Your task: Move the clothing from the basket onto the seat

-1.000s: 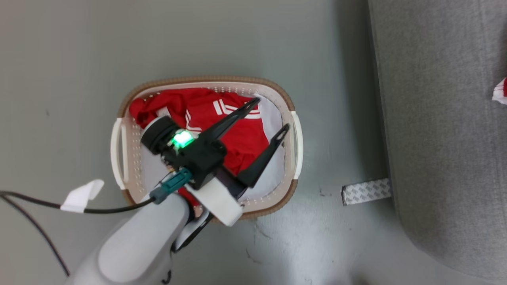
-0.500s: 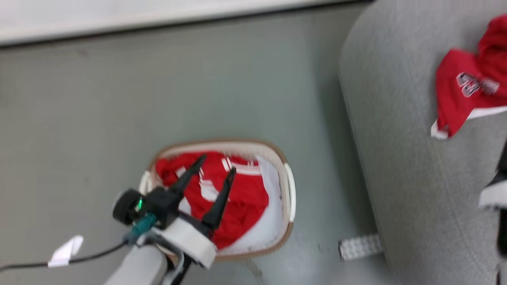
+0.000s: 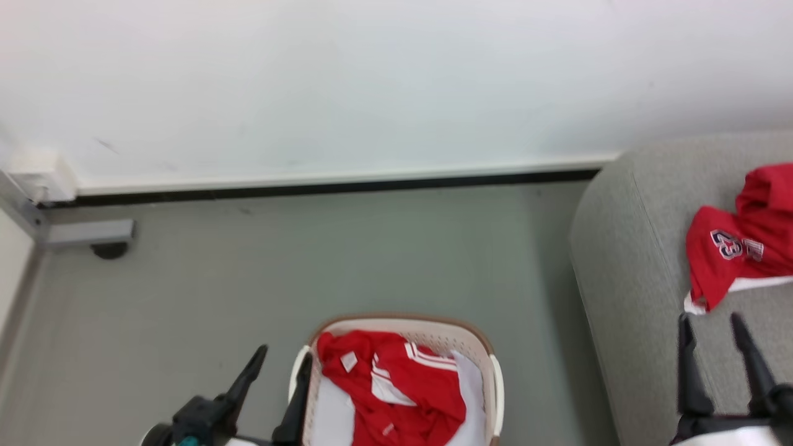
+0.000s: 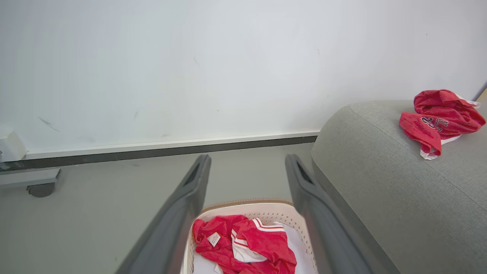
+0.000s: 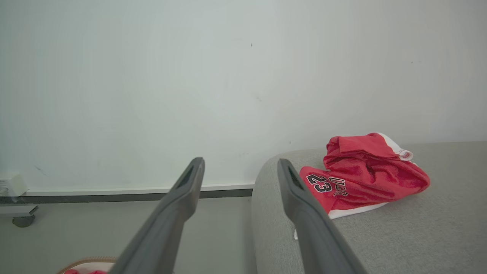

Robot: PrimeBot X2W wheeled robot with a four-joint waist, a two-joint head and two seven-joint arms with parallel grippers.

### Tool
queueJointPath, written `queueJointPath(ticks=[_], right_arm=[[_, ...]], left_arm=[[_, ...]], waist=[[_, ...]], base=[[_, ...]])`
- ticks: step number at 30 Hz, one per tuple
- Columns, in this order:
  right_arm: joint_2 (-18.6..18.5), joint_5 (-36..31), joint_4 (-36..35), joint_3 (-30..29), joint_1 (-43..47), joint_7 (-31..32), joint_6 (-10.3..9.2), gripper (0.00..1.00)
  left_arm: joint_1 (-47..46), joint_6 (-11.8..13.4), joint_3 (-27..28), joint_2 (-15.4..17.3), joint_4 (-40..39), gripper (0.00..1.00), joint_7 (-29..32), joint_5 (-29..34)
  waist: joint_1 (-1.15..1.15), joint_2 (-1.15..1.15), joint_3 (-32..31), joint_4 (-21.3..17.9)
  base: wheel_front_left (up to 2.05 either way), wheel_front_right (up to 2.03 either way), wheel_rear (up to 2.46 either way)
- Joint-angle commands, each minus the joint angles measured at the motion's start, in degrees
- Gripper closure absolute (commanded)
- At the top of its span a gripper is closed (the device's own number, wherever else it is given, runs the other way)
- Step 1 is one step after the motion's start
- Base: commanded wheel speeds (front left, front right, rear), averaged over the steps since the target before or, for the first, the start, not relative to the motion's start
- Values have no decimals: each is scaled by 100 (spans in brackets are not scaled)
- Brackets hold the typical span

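Your left tool point(image 3: 285, 354) and right tool point(image 3: 709, 317) stand spread, empty; clothing point(image 3: 403, 396) lies in the basket point(image 3: 403, 321) and on the seat point(image 3: 632, 279).

The basket point(image 3: 446, 341) just right of my left jaws runs off the head view's bottom edge, which cuts away its near end and the lower folds of the red clothing point(image 3: 433, 402) inside. In my left wrist view, my fingers point(image 4: 177, 220) cover both its side walls. Ahead of my right jaws, the numbered garment point(image 3: 712, 272) is cropped at the right edge, and the lettering beside its 23 is unreadable.
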Motion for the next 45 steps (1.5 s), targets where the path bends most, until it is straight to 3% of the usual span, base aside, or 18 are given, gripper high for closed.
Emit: queueJointPath(ticks=[1, 16, 25, 34, 45], right_arm=[[-20, 42, -41, 116, 217, -8, -14, 0], [-21, 422, 298, 700, 902, -9, -14, 0], [-21, 373, 222, 817, 602, -9, -14, 0], [-19, 398, -411, 828, -326, -8, -14, 0], [-12, 592, -1248, 839, -1555, -7, -14, 0]], left_arm=[[187, -30, 144, -25, 0, 0, -2, 138], [1002, -301, 1237, -454, -30, 0, -3, 658], [852, -530, 1510, -574, -35, 0, -3, 875], [-588, -728, 1180, -354, 389, 0, -3, 1144], [-3091, -771, -193, -5, 2159, 0, 201, 1046]], waist=[[3, 0, -411, 299], [3, 0, -825, 418], [3, 0, -516, 194], [3, 0, 1248, -278], [3, 0, 3513, -675]], base=[[0, 0, 0], [0, 0, 0], [0, 0, 0], [0, 0, 0], [0, 0, 0]])
